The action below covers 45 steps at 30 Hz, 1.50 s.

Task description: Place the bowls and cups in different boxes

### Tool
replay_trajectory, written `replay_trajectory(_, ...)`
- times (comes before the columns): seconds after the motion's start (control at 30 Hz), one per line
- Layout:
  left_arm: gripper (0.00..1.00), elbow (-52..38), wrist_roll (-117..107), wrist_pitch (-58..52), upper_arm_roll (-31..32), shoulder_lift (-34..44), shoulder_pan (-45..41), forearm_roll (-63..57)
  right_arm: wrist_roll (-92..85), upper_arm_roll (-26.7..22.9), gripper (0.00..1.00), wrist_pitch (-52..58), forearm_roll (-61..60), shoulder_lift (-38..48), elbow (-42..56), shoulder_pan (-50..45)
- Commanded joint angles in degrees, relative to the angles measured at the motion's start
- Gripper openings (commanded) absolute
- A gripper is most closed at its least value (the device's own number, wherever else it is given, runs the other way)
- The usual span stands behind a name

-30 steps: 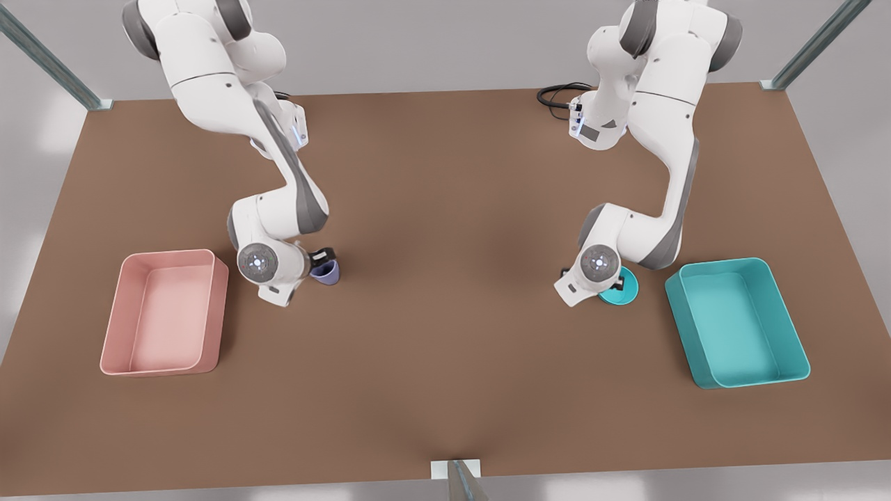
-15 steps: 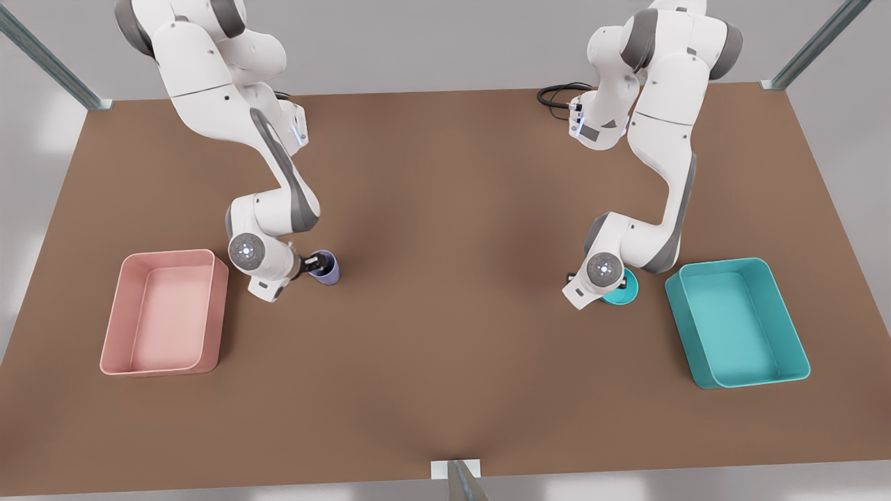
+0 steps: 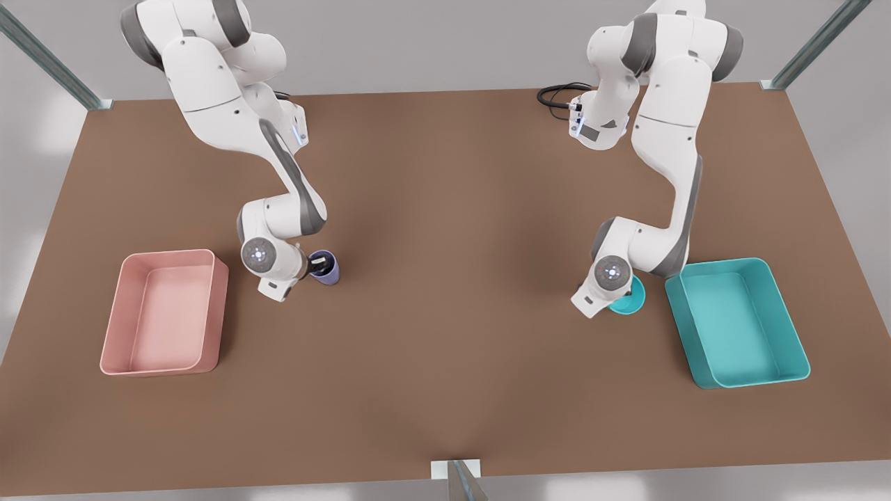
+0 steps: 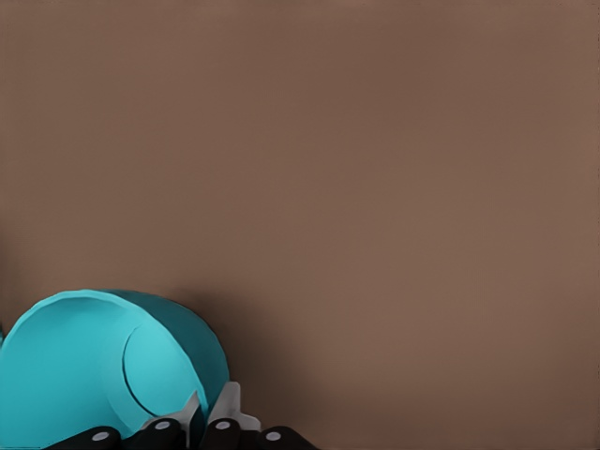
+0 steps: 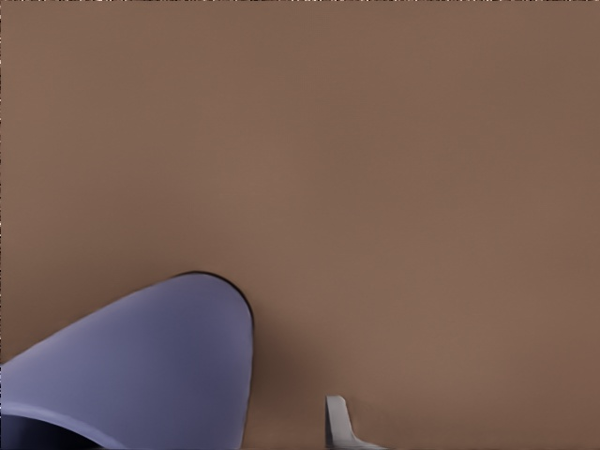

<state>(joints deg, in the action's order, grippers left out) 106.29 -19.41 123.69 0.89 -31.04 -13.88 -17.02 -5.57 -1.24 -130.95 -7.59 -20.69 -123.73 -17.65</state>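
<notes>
A: Where's the left gripper?
B: Right of centre in the front view, jaws clamped on the teal bowl, just beside the teal tray.

A: And the right gripper?
B: Left of centre, at the lavender cup, one finger inside it, jaws open around its wall; the pink tray is near.

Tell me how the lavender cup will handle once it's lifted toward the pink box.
The lavender cup looks rigid and thin-walled, so probably light. The right end effector would pinch only its rim, so it may swing or tilt. Its smooth wall could slip, and, being taller than wide, it might tip when released.
</notes>
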Motion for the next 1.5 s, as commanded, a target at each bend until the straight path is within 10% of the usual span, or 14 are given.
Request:
replay_trajectory(0.0,0.21,-1.69,-0.37,-5.65,-0.01,0.97,-0.01,0.5,-0.14,0.01,0.24,0.08,0.38,0.03,0.42,-0.02)
replay_trajectory(0.23,0.21,-18.57,13.16,-17.7,0.16,5.9,16.77,0.68,-1.63,0.8,0.21,3.16,0.29,2.23,3.32,0.95)
replay_trajectory(0.67,0.21,-18.39,15.63,1.64,-2.3,-11.33,25.21,0.76,-30.37,-0.07,0.21,23.38,11.72,-1.28,28.98,24.5)
replay_trajectory(0.7,0.25,-18.39,15.63,1.55,-2.3,-11.42,25.21,0.76,-33.8,-0.07,0.21,22.76,12.86,-2.69,30.74,26.34)
replay_trajectory(0.73,1.0,-18.39,15.8,1.55,-2.3,-11.24,25.21,0.68,-37.48,-0.07,0.21,22.76,13.04,-4.62,33.37,27.66)
replay_trajectory(1.03,1.0,-22.26,13.7,-38.34,2.97,17.32,17.04,13.51,-43.12,0.01,0.21,13.89,10.66,-17.55,37.42,33.55)
replay_trajectory(1.27,1.0,-29.21,13.87,-45.64,6.84,15.04,17.22,13.51,-43.03,0.1,0.22,10.28,10.75,-19.57,36.19,33.55)
replay_trajectory(1.3,1.0,-29.29,13.87,-45.56,7.11,15.04,17.39,13.42,-43.21,0.19,0.93,10.37,10.84,-19.48,36.19,33.55)
replay_trajectory(1.47,1.0,-29.29,13.87,-45.38,7.11,14.95,17.65,13.42,-44.44,0.36,1.0,10.98,10.84,-19.22,36.19,33.64)
